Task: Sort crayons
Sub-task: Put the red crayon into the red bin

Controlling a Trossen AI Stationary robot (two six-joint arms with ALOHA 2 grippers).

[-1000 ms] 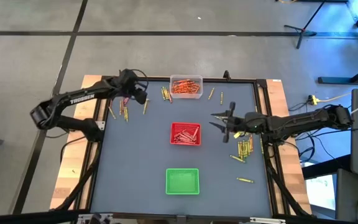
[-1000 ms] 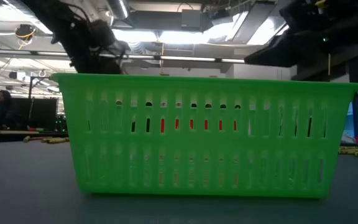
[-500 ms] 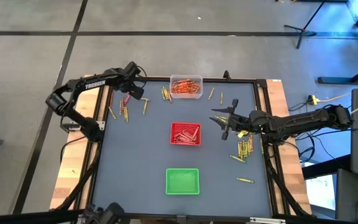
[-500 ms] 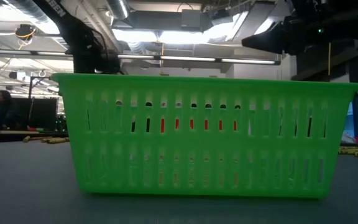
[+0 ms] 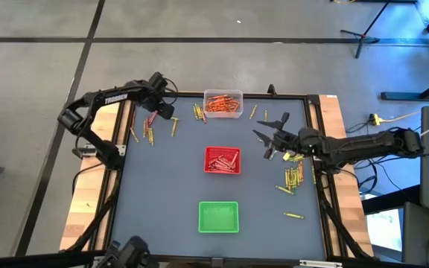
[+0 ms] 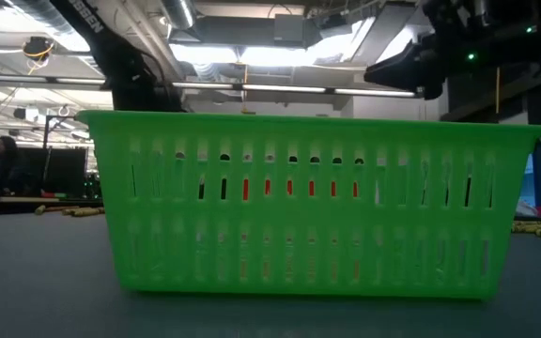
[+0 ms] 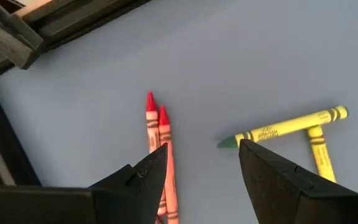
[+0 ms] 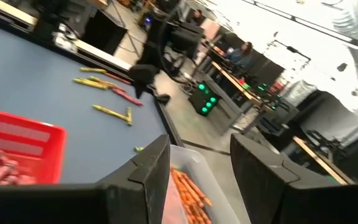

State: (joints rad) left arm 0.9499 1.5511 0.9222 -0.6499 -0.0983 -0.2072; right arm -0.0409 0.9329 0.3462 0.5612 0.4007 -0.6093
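We take the red tray (image 5: 222, 160) in the middle of the table as our landmark. The left gripper (image 7: 197, 171) hangs over the far-left corner, well apart from this tray, and its fingers stand open with nothing between them. Just under it lie two red crayons (image 7: 157, 134) side by side — their long axes run almost straight away from the fingers, tips pointing off from the wrist. A yellow crayon (image 7: 291, 127) lies crosswise beside the other finger, touching a second yellow one (image 7: 319, 152). So the left arm is clearly the nearer one for this red pair, and we judge that a grasp across the pair needs little turning of the wrist.

The right gripper (image 5: 274, 134) floats to the right of the red tray, also open and empty. Near it, further right, lies a heap of olive crayons (image 5: 293, 177).

The clear tray (image 5: 223, 103) behind the red tray holds orange crayons. The green tray (image 6: 313, 202) fills the low view and hides nearly the whole table there — only the left gripper's tips are hidden in it.
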